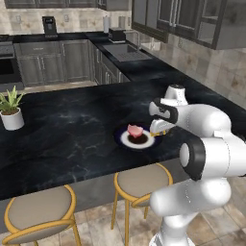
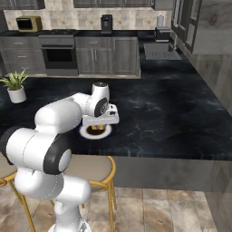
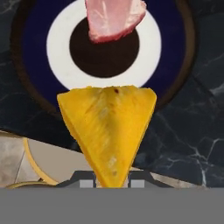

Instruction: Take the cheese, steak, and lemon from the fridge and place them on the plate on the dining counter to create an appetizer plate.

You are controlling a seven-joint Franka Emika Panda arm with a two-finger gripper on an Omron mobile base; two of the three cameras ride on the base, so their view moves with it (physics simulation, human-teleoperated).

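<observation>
My gripper [image 3: 112,180] is shut on the cheese [image 3: 109,127], a yellow-orange wedge held just above the near rim of the plate [image 3: 61,39]. The steak [image 3: 114,18], a pinkish-red slab, lies on the plate's dark centre. From the left base view the steak [image 1: 135,130] sits on the plate [image 1: 126,139] on the dining counter [image 1: 72,125], and my gripper [image 1: 158,132] hovers at the plate's right edge with a bit of cheese [image 1: 160,133] showing. In the right base view my hand covers only the back part of the plate [image 2: 84,133]. The fridge and the lemon are out of view.
A potted plant [image 1: 11,109] stands on the counter's left end. Gold-legged stools [image 1: 140,183] sit under the near edge. A sink [image 1: 124,52] and grey cabinets line the back wall, with an oven [image 2: 59,54] and a microwave [image 2: 28,23].
</observation>
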